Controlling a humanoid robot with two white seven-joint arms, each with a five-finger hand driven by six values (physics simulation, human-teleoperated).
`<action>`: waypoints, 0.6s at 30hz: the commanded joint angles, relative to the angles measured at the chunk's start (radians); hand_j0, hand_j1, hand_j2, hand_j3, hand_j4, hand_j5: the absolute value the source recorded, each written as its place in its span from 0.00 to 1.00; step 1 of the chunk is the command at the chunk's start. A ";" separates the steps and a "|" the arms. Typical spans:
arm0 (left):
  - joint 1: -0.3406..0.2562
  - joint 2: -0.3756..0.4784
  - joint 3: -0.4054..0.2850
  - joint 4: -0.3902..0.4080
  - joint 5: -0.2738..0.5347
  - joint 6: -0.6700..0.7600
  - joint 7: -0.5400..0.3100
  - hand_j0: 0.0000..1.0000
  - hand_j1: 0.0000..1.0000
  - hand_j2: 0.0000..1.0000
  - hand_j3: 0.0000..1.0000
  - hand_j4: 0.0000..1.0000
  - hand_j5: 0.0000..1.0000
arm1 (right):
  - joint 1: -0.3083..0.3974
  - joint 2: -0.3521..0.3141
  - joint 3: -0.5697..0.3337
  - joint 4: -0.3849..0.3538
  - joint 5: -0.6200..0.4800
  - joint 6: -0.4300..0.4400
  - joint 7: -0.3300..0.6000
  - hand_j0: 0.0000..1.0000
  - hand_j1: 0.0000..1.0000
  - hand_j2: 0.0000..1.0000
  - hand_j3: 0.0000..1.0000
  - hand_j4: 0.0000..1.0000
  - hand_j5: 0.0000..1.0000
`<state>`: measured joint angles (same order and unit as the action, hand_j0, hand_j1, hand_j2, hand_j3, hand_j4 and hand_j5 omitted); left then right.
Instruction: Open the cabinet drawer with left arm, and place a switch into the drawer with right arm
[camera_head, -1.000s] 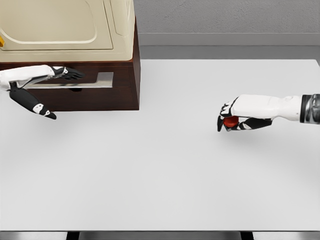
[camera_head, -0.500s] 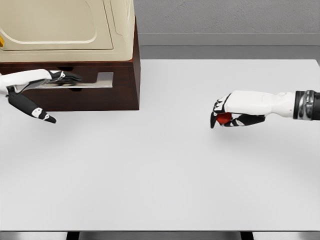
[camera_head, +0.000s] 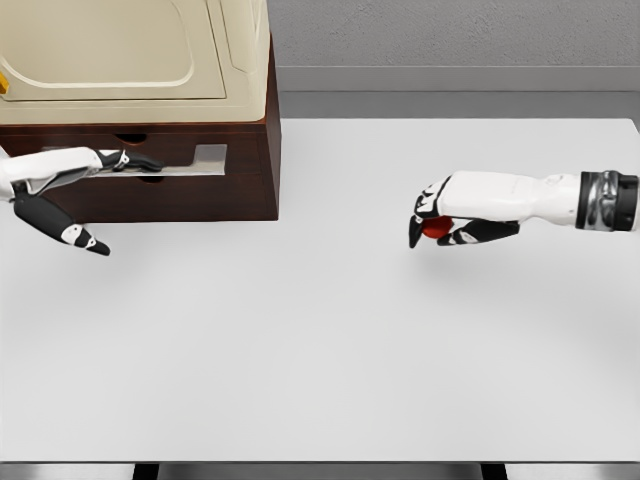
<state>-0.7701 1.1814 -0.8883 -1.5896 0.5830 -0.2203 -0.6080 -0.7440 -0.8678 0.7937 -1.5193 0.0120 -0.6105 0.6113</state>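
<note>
The right hand (camera_head: 450, 214) is curled around a small red switch (camera_head: 434, 227), holding it just above the white table (camera_head: 330, 350), well to the right of the cabinet (camera_head: 240, 170). The left hand (camera_head: 85, 175) reaches in from the far left edge with its fingers (camera_head: 135, 160) stretched flat against the drawer (camera_head: 185, 160) front and its thumb hanging loose below, gripping nothing. The drawer sits beyond those fingertips, in the dark wooden base under the cream upper unit (camera_head: 130, 50).
</note>
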 joint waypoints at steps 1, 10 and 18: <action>0.000 0.015 -0.003 -0.020 0.008 -0.001 -0.003 0.99 0.99 0.99 0.99 0.99 0.99 | 0.000 0.004 -0.001 -0.001 -0.007 0.005 0.000 0.51 0.51 0.51 0.51 0.51 0.51; 0.014 0.050 -0.001 -0.058 0.023 -0.001 -0.003 0.99 0.99 0.99 0.99 0.99 0.99 | -0.009 0.013 -0.001 -0.002 -0.009 0.005 0.000 0.50 0.50 0.50 0.50 0.50 0.50; 0.015 0.078 -0.003 -0.085 0.024 -0.001 -0.003 0.99 0.99 0.99 0.99 0.99 0.99 | -0.015 0.035 -0.001 -0.002 -0.009 0.005 0.000 0.50 0.50 0.50 0.50 0.50 0.50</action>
<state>-0.7547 1.2506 -0.8932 -1.6646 0.6033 -0.2221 -0.6122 -0.7639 -0.8374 0.7944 -1.5214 0.0104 -0.6089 0.6113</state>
